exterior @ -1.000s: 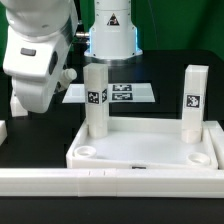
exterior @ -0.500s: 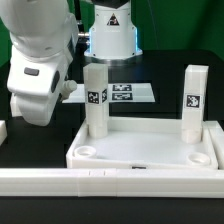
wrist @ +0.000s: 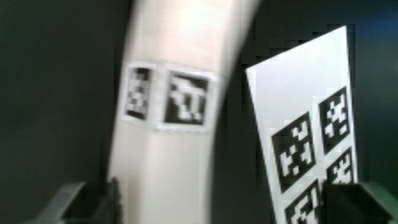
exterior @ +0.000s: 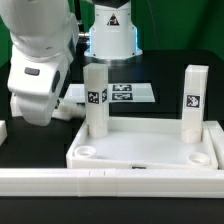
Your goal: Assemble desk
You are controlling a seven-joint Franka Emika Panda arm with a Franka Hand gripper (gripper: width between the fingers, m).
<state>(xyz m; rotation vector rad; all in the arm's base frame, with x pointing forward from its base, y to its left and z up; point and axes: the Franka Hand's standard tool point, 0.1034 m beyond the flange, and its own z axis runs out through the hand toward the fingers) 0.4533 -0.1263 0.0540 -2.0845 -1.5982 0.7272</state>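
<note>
The white desk top [exterior: 150,152] lies socket side up at the front of the table. Two tagged legs stand upright in its far corners, one on the exterior view's left [exterior: 96,100] and one on its right [exterior: 194,100]. My gripper [exterior: 50,108] hangs low to the left of the left leg, and the hand's body hides its fingertips. In the wrist view a third tagged leg [wrist: 178,120] lies on the dark table between my spread fingers [wrist: 86,202]. My gripper [wrist: 214,205] is open, and the far finger stands apart from the leg.
The marker board [exterior: 118,94] lies behind the desk top and beside the lying leg in the wrist view [wrist: 306,120]. A long low white rail [exterior: 110,182] runs along the front. A white part [exterior: 4,130] shows at the exterior view's left edge.
The arm dropped lower toward the table over the first half second. Since then it has hardly moved.
</note>
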